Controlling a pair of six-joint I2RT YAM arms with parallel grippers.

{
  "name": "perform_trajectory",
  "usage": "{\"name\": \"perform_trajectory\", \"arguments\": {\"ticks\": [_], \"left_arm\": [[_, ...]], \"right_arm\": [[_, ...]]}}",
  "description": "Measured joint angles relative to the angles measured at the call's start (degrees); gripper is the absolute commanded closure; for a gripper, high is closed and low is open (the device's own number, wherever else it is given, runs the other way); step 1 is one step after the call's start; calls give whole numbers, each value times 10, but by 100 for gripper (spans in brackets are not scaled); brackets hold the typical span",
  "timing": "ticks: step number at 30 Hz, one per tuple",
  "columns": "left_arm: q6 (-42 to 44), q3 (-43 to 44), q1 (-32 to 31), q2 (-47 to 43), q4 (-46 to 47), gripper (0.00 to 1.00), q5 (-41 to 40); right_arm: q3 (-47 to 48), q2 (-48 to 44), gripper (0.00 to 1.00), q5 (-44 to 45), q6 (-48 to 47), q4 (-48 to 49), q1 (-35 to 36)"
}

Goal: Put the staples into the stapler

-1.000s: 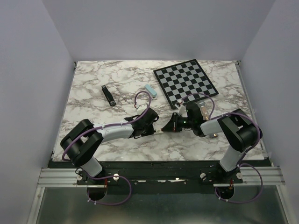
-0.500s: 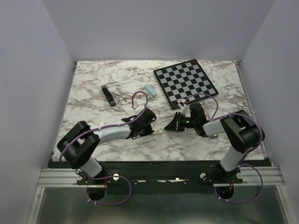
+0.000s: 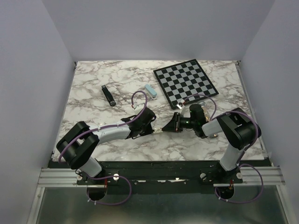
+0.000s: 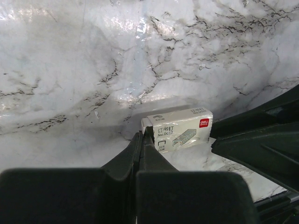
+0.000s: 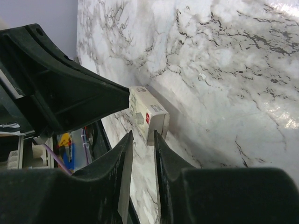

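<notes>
Staples: looked for a loose strip, found none; presumed staples inside the small cream box, which lies on the marble just toward the arm bases from the near-left corner of the chessboard. Compared against the last second: logged left arm shifted only slightly, left gripper brought hard up to the box end farther from the chessboard; logged only a slight shift of the right arm; found the box hardly displaced. Checked left fingers: closed to a thin seam, tips touching the small tab at that box end; cannot tell whether a flap is pinched. Checked right gripper: parted by a narrow slot, other box end sitting right at its tips; cannot tell whether clamped or only braced. Read this as box bracketed from both ends, opening attempt under way, nothing extracted. Located stapler lying flat well left of the chessboard, apart from both arms. Judged early in task: must open box, pull strip, lift stapler arm.
</notes>
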Motion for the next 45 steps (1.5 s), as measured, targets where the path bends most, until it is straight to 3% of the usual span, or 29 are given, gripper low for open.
{"name": "perform_trajectory", "arguments": {"ticks": [29, 41, 44, 45], "left_arm": [[-5, 0, -2, 19, 18, 100, 13], [4, 1, -6, 20, 17, 100, 13], [6, 1, -6, 20, 17, 100, 13], [7, 1, -6, 20, 17, 100, 13]], "right_arm": [[0, 50, 67, -37, 28, 66, 0], [16, 54, 78, -31, 8, 31, 0], [22, 54, 89, -29, -3, 15, 1], [24, 54, 97, -28, -5, 10, 1]]}}
